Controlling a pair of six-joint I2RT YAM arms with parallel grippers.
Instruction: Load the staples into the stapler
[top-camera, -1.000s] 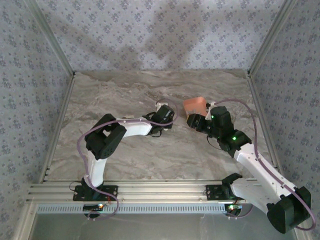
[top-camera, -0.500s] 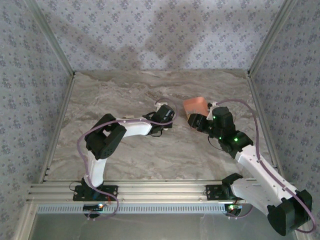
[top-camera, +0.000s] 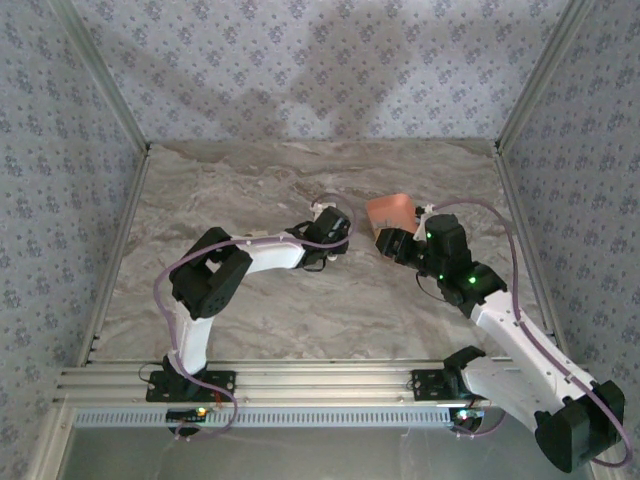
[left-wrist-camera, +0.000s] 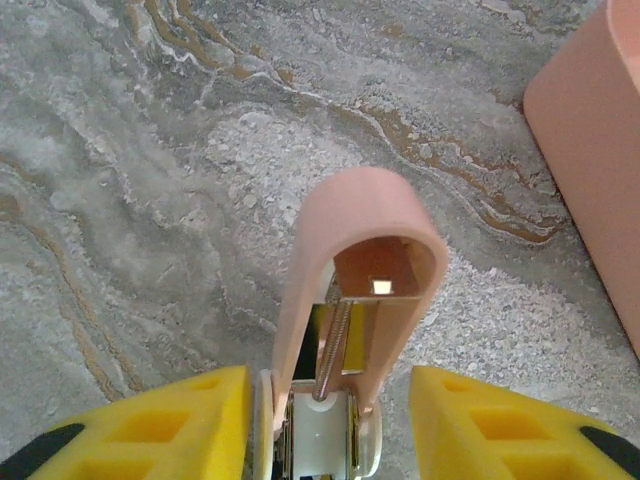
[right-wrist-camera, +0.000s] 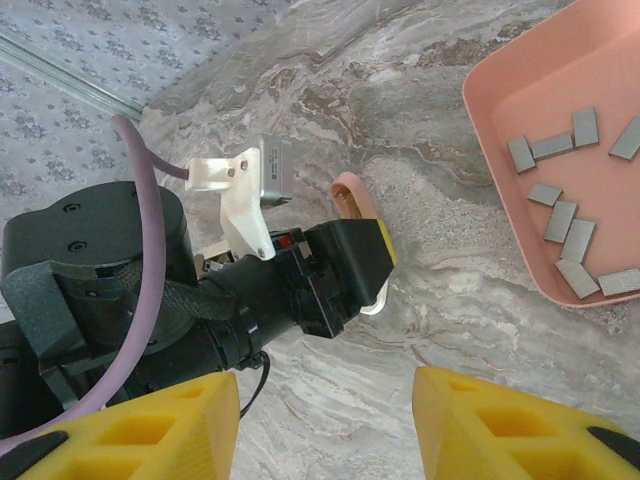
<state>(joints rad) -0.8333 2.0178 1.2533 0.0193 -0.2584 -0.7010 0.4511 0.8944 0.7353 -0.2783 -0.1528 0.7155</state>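
Evidently the loading step is in hand: the tiny mini stapler with a pale pink top and white base (left-wrist-camera: 360, 250) rests on the grey marbled tabletop (left-wrist-camera: 150, 150), top hinged up, spring and channel exposed. The left gripper (left-wrist-camera: 330, 390) straddles it, jaws partly apart, with a gap on one side. The right gripper (right-wrist-camera: 325, 400) hovers spread and empty. Next, I judge, it must pinch one of the grey staple strips (right-wrist-camera: 560, 220) in the salmon plastic tray (right-wrist-camera: 530, 100) at the stapler's 2 o'clock. The left wrist crowds the channel.

Bright, even light; soft shadows on the wall (top-camera: 320, 100); sharp focus
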